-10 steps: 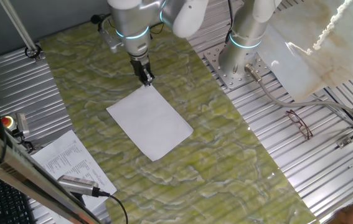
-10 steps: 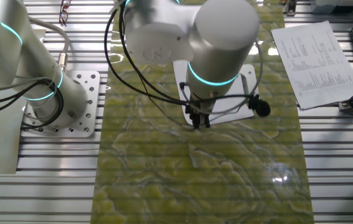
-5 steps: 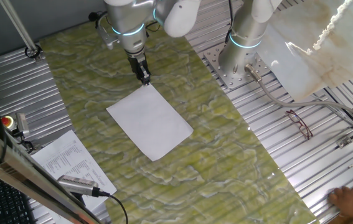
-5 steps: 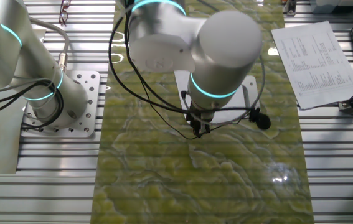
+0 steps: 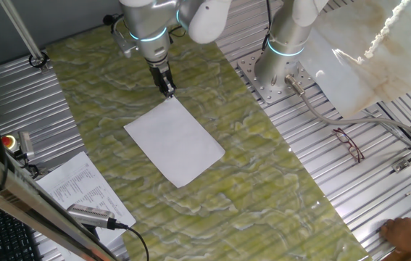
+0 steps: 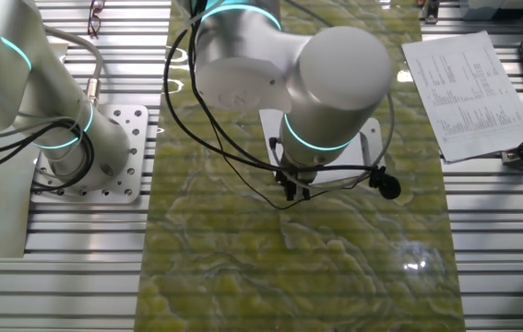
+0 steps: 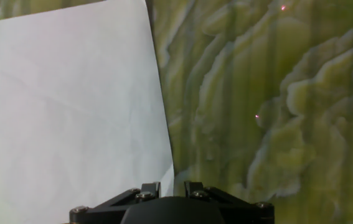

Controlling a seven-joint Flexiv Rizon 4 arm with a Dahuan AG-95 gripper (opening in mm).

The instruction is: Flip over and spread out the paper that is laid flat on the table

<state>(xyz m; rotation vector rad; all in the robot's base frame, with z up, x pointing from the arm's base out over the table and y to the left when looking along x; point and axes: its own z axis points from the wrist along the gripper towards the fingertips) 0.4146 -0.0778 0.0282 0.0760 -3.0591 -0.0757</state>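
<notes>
A blank white paper [image 5: 175,141] lies flat at the centre of the frame on the green-yellow marbled table [image 5: 263,174], its corners pointing up, down, left and right. The gripper [image 5: 167,90] hangs at the sheet's upper corner, just above centre, with its black fingers pointing down. In the hand view the paper [image 7: 70,112] fills the left half of the frame, and its corner reaches the narrow slot between the two fingertips [image 7: 151,188] at the bottom edge; the fingers stand close together, but whether they pinch the corner cannot be told. A printed sheet [image 5: 82,190] lies at lower left on the ribbed metal panels [image 5: 379,181], and a pair of glasses [image 5: 348,143] rests at right.
</notes>
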